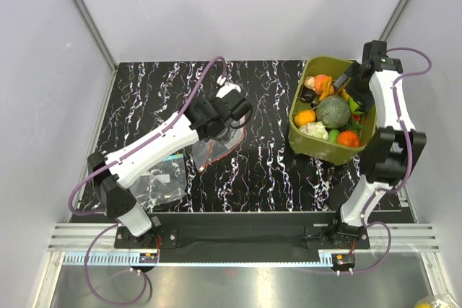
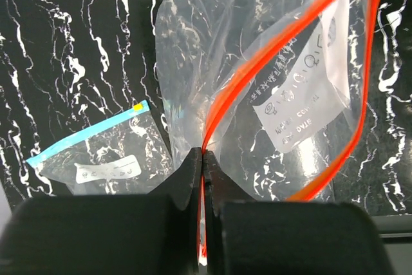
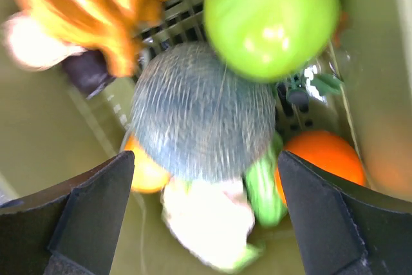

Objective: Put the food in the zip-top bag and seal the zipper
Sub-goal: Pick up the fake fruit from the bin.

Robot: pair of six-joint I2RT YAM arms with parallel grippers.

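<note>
- left gripper [image 2: 203,154] is clamped tight on the zip-top bag [image 2: 193,56], pinching a corner of its mouth, bottom middle of the left wrist view
- the zipper [image 2: 283,37] gapes in a big red-orange loop, so it's unsealed; bag is centre-left over the table [image 1: 274,171] in the top view
- right gripper [image 3: 206,185] is spread wide, holding nothing, right above the netted melon [image 3: 199,114]
- food [image 1: 332,113] sits in the olive tub [image 1: 297,135], upper right of the top view, green apple [image 3: 270,17] and orange [image 3: 322,156] beside the melon
- second bag [image 2: 96,159] with a teal strip, lower left of the left wrist view
</note>
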